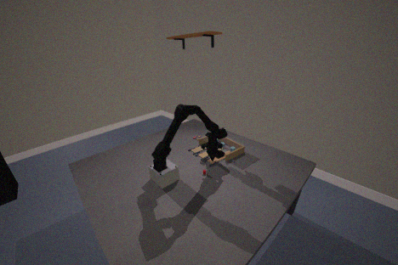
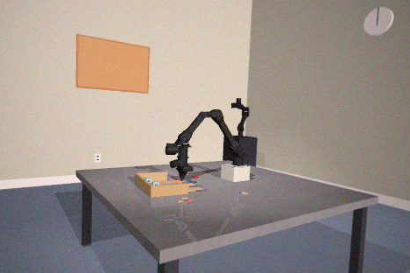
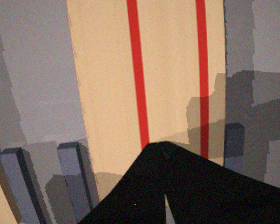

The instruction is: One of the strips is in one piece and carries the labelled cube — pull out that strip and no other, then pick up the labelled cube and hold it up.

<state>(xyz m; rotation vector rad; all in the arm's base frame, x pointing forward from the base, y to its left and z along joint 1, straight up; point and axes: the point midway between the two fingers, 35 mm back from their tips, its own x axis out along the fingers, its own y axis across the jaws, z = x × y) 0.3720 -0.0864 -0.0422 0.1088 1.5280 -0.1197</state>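
Observation:
My gripper (image 1: pixel 213 158) (image 2: pixel 182 178) (image 3: pixel 157 152) is shut and empty, pointing down at the open side of the wooden tray (image 1: pixel 235 155) (image 2: pixel 170 190). In the wrist view its tips overlap a pale wooden strip (image 3: pixel 108 75) with two red lines; whether they touch it cannot be told. Part of another strip (image 3: pixel 0 200) shows at the lower left. Strip ends (image 1: pixel 197 149) (image 2: pixel 195 189) stick out of the tray. Light blue cubes (image 1: pixel 232 149) (image 2: pixel 156 184) sit inside; one (image 2: pixel 148 179) is farther back. Their labels are too small to read.
Blue-grey posts (image 3: pixel 71 160) (image 3: pixel 234 142) flank the red-lined strip. A small red object (image 1: pixel 204 172) (image 2: pixel 196 176) lies on the table beside the tray. Pink (image 2: pixel 189 200) and tan (image 2: pixel 243 192) pieces lie farther off. The arm stands on a white block (image 1: pixel 164 176) (image 2: pixel 236 173).

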